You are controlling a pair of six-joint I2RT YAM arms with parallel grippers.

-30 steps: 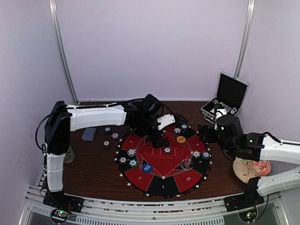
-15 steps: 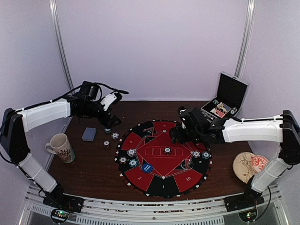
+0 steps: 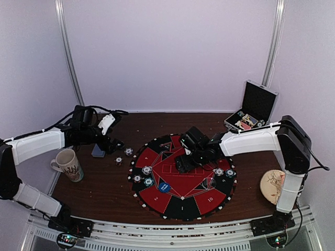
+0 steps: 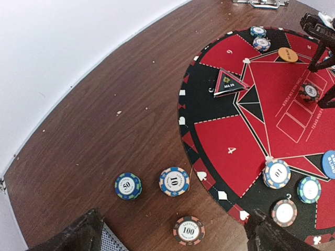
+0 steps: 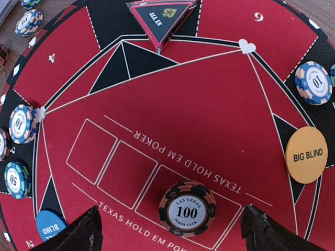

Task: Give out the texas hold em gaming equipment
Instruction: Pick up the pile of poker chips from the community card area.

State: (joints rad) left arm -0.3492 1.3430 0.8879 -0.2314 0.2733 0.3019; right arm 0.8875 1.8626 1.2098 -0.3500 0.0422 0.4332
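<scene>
In the left wrist view my left gripper [image 4: 172, 238] hangs open over the brown table. Below it lie three loose poker chips marked 50 [image 4: 128, 186], 10 [image 4: 174, 181] and 100 [image 4: 189, 230]. A corner of the grey-blue card deck [image 4: 110, 241] shows by its left finger. My right gripper [image 5: 172, 235] is open above the round red-and-black mat [image 5: 209, 99]. Its fingers straddle a black 100 chip [image 5: 187, 207] without touching it. An orange Big Blind disc [image 5: 306, 155] and a blue disc [image 5: 51, 225] rest on the mat. Seen from above, the left gripper [image 3: 112, 145] is left of the mat and the right gripper [image 3: 182, 163] is at its middle.
More chips [image 3: 147, 170] sit along the mat's rim [image 3: 183, 209], and a triangular All In marker [image 5: 159, 18] lies at its far side. A patterned mug [image 3: 67, 163] stands at the left, an open black case [image 3: 254, 110] at the back right, and a tan disc [image 3: 273, 185] at the right.
The left arm swung from the mat's middle out to the loose chips on the left. The right arm reached in from the right to the mat's centre, and its jaws narrowed slightly.
</scene>
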